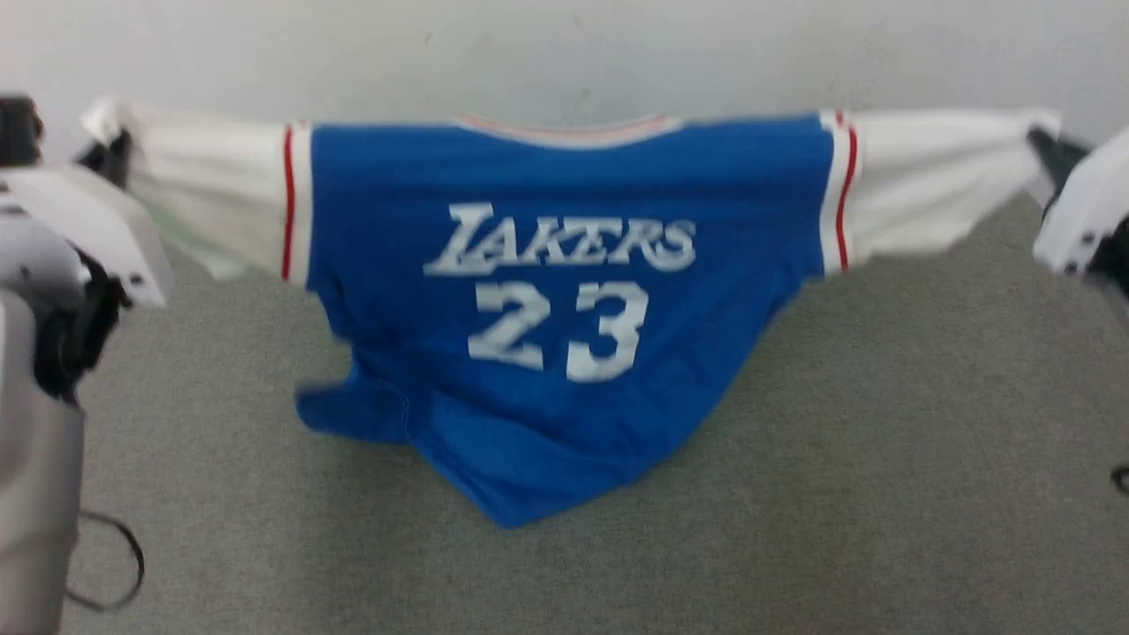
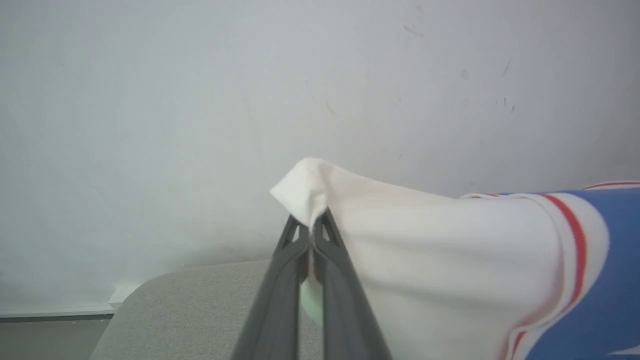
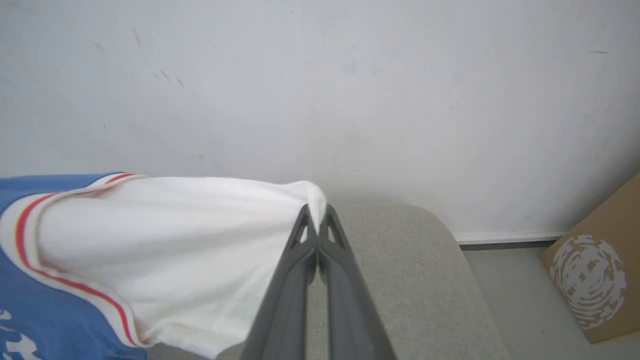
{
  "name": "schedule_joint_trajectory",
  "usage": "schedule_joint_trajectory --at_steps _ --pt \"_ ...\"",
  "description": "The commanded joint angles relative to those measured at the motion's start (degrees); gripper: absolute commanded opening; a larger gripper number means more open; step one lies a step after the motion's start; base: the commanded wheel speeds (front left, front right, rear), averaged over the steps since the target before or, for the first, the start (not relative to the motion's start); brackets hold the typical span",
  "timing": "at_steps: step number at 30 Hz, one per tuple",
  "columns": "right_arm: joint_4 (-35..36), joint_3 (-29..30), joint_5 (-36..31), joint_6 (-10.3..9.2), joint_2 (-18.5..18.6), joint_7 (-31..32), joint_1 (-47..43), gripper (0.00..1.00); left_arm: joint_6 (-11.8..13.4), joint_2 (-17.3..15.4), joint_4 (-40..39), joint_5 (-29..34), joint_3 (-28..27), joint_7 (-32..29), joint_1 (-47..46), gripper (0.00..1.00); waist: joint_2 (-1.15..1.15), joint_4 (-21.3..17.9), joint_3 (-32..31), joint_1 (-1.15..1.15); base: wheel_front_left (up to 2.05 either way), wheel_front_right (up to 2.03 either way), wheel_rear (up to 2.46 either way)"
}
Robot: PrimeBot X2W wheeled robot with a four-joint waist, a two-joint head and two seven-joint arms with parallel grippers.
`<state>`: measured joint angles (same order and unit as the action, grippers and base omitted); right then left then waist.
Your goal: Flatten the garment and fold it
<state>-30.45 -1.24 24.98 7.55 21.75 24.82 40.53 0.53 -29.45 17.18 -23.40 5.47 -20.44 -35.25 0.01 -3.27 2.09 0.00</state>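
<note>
My left gripper (image 2: pixel 315 222) is clamped on the garment (image 1: pixel 547 309) at the tip of one white sleeve, and my right gripper (image 3: pixel 316 217) on the tip of the other. The garment hangs stretched between them, front toward me, its lower blue hem crumpled on the grey table (image 1: pixel 882 459). Beyond is a pale wall (image 1: pixel 564 53). A cardboard box (image 3: pixel 595 270) stands on the floor past the table's right corner.
</note>
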Motion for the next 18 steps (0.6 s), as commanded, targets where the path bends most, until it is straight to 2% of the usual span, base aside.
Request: schedule_joint_trajectory --at_steps 1,6,13,18 --pt "-0.19 0.42 -0.54 -0.06 -0.12 -0.99 2.5 0.0 -0.15 -0.53 1.8 0.96 -0.06 1.18 -2.68 0.0 -0.01 -0.22 2.13 0.0 0.0 0.0 0.0" --pt "-2.94 0.64 -2.65 -0.06 -0.7 -6.29 15.2 0.0 -0.82 -0.52 10.78 3.64 1.39 5.96 -16.01 0.0 -0.01 -0.89 8.7 0.0 0.0 0.0 0.0" --pt "-8.68 2.08 -6.26 -0.06 -0.34 -19.04 33.88 0.0 1.6 -2.06 18.8 7.86 1.26 15.6 -35.81 0.0 -0.01 -1.6 19.4 0.0 0.0 0.0 0.0" --pt "-12.52 -0.47 -6.88 -0.06 0.06 -26.35 42.7 0.0 2.29 -2.04 23.28 9.02 1.45 21.11 -44.65 0.0 -0.01 -1.4 23.27 0.0 0.0 0.0 0.0"
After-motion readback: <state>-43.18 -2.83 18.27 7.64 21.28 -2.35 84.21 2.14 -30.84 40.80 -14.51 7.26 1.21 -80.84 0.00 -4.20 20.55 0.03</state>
